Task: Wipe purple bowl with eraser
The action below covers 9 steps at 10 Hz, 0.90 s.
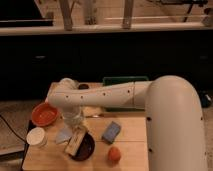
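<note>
Listener: Eraser and bowl, please: where are they?

Operator: On my feed the purple bowl [86,149] sits near the front of the wooden counter [131,126], left of centre. It is small, round and almost black. The eraser [76,141], a tan block with a dark edge, is tilted over the bowl's left side, its upper end pointing up towards the arm.

Listener: And the gripper?

Operator: The gripper [75,125] hangs directly above the eraser, at the end of my white arm [100,95], which reaches in from the right. The wrist hides it, so I cannot tell whether it is clamped on the eraser or loose.

Listener: What else is nearby?

Operator: An orange bowl [45,114] and a white cup [36,136] stand to the left. A pale cloth [64,134] lies just beside the eraser. A blue block [111,131] and a small orange ball [114,154] lie right of the purple bowl. A green tub [122,80] sits at the back, partly behind the arm.
</note>
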Each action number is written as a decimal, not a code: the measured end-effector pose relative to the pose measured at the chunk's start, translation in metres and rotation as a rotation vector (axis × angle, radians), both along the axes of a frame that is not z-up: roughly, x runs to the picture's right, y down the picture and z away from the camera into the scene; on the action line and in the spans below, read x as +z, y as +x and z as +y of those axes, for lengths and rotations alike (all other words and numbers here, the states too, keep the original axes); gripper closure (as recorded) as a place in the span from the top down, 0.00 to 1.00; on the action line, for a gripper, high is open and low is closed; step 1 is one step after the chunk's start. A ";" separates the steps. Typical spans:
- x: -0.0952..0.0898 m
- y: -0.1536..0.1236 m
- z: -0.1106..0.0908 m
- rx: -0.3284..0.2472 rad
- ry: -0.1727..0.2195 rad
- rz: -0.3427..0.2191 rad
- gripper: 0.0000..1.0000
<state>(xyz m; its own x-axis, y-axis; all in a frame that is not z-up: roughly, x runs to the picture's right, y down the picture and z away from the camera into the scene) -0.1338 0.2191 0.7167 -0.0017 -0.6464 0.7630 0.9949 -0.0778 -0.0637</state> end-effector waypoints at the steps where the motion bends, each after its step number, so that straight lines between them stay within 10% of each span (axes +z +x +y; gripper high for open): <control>1: -0.006 0.000 0.007 -0.007 -0.010 -0.009 0.06; 9: -0.003 0.080 0.009 0.054 -0.021 0.116 0.06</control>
